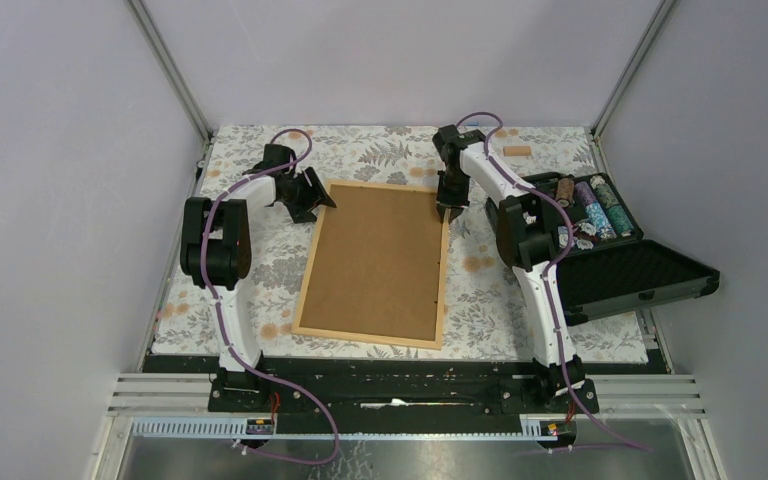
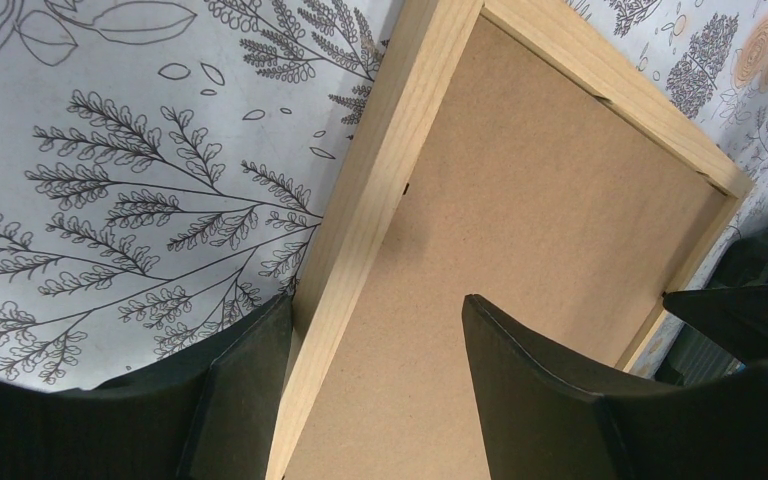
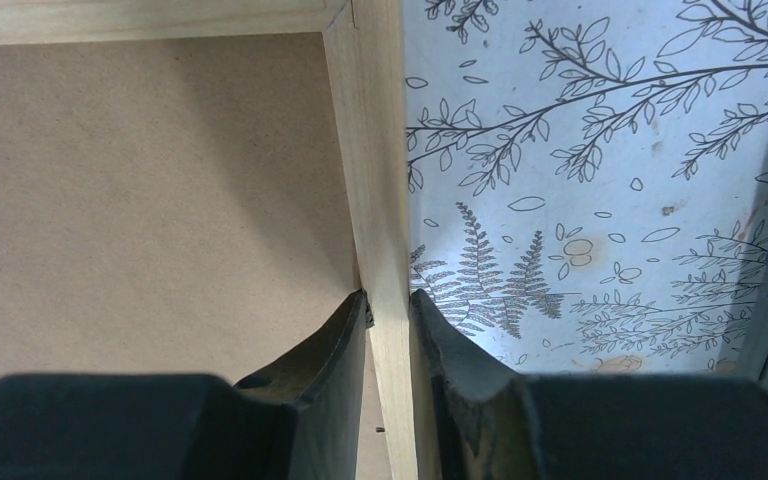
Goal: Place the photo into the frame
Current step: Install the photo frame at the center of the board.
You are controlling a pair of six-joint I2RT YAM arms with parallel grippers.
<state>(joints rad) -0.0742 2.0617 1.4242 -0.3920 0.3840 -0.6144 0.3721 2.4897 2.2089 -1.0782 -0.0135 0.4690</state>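
While the frame (image 1: 445, 280) lies flat mid-table on the floral cloth (image 1: 260, 290), back up, one brown board (image 1: 378, 260) fills its opening and hides whatever is under it. Top view count: one frame, one board, one open black case (image 1: 620, 270) to the right holding rows of chips (image 1: 590, 205), and one small wooden block (image 1: 516, 151) at the far edge. The left gripper (image 1: 312, 200) is at the frame's far-left corner and the right gripper (image 1: 452, 210) at its far-right corner. The case sits just beside the right arm.

Left wrist: the left gripper (image 2: 375, 320) is spread wide. One finger is over the cloth (image 2: 110, 200) and the other over the board (image 2: 540, 200), with the frame rail (image 2: 360, 200) between them. Contact cannot be told.

Right wrist: the right gripper (image 3: 388, 300) is pressed together on the frame rail (image 3: 375, 150), pinching it. The board (image 3: 160, 180) is to one side and the cloth (image 3: 610, 150) to the other.
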